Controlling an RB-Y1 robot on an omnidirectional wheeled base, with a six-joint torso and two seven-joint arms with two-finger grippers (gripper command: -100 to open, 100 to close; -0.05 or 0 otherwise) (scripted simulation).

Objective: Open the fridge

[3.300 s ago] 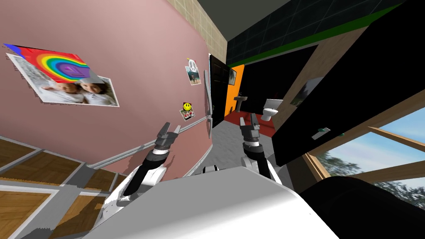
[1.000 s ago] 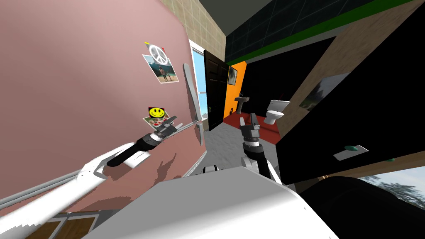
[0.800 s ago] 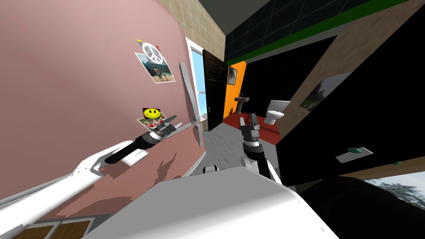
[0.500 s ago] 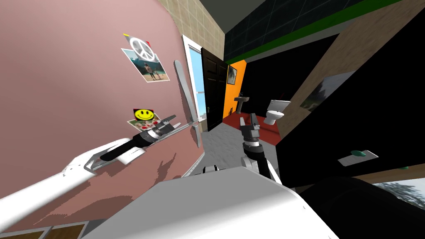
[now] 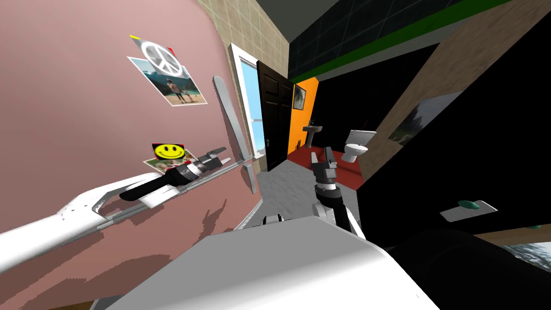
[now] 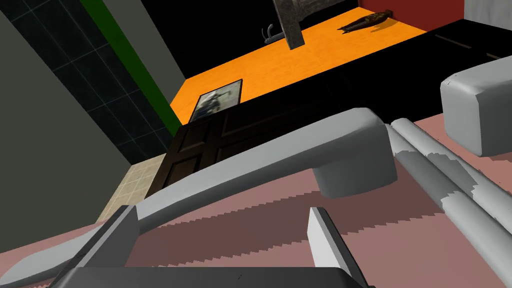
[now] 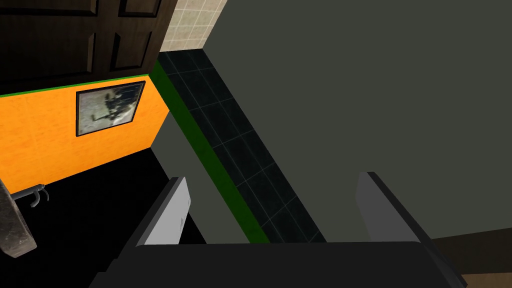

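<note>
The fridge has a pink door [image 5: 91,113] with a long grey handle [image 5: 228,115] near its edge, and a second, shorter handle [image 5: 248,177] below it. My left arm reaches along the door, and its gripper [image 5: 219,155] stands open just short of the long handle's lower end. In the left wrist view the handle bar [image 6: 260,160] crosses just beyond the open left gripper [image 6: 220,220], with one finger [image 6: 322,240] below the handle's foot. The other handle's end [image 6: 475,115] lies past a grey seam [image 6: 440,170]. My right gripper [image 5: 322,156] is raised mid-room and open [image 7: 272,195].
A smiley magnet [image 5: 168,151] and a peace-sign photo [image 5: 164,70] hang on the door. Past the fridge are a window [image 5: 250,107], a dark door [image 5: 272,118], and an orange-walled room with a sink [image 5: 312,129] and toilet [image 5: 355,142]. A black area [image 5: 457,134] lies right; grey floor [image 5: 285,188] ahead.
My view has shifted, so the door's pictures have slid left. My left arm has stretched further along the door, bringing its open gripper closer to the handle. The right arm has not moved.
</note>
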